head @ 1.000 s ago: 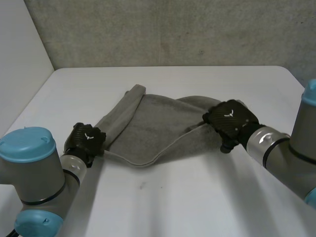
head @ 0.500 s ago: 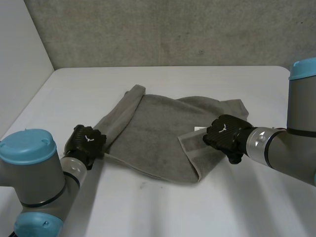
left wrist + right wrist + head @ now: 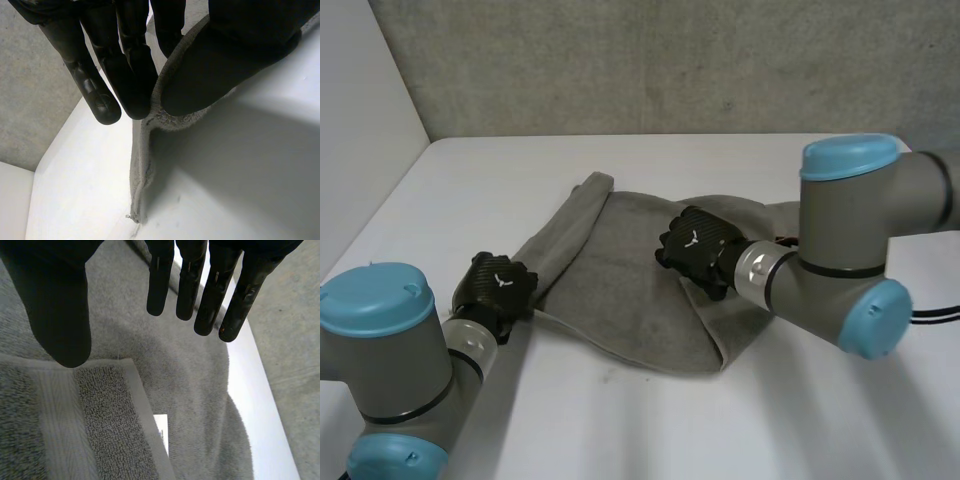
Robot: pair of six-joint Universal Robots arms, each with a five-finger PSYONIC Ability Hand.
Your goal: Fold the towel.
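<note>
Grey towel (image 3: 620, 285) lay rumpled on the white worktop (image 3: 770, 420), right side folded in toward the middle. Left hand (image 3: 495, 285) was at the towel's near-left edge. Right hand (image 3: 695, 245) was over the middle, at the fold.

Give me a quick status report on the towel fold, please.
Left hand pinching towel edge. Right hand open over folded-over corner. Nothing in the way.

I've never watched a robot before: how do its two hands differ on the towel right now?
The left hand pinches an edge of the towel between thumb and fingers; the right hand is open, fingers straight. The left hand is at the towel's rim, the right hand over its middle, above a folded-over flap. Both are black.
</note>
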